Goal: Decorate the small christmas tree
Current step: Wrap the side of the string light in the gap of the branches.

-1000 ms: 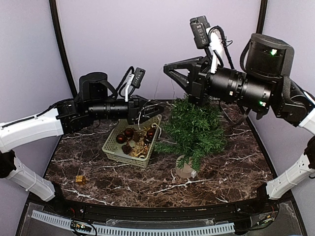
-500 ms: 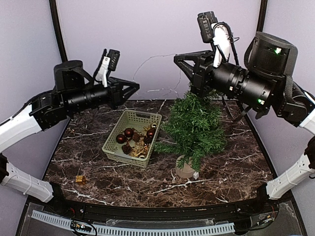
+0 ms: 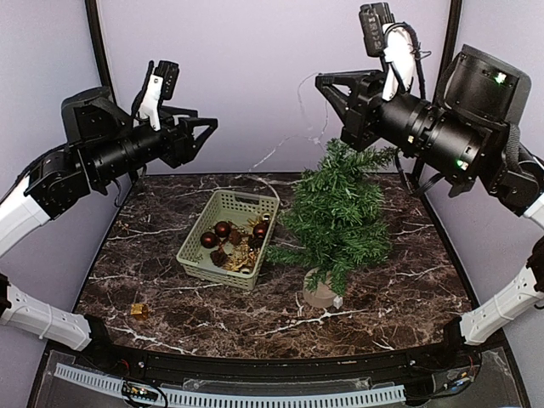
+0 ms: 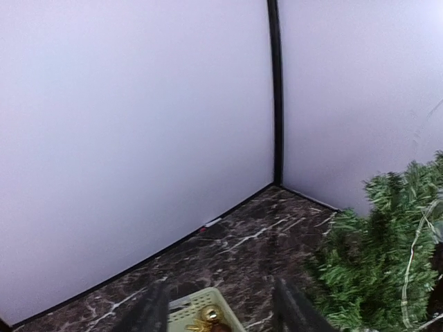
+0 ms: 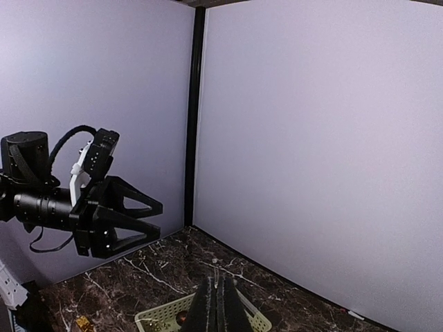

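Left gripper (image 3: 210, 134) higher above marble table (image 3: 153, 280)

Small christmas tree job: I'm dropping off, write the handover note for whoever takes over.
Left gripper: open, empty, raised left of the pale green plastic basket.
Right gripper: shut, apparently on a thin pale wire trailing onto the small green christmas tree.
Dark red baubles in basket; tree upright beside it.
Done: wire started; no baubles visible on tree.
Left: drape wire, hang baubles.
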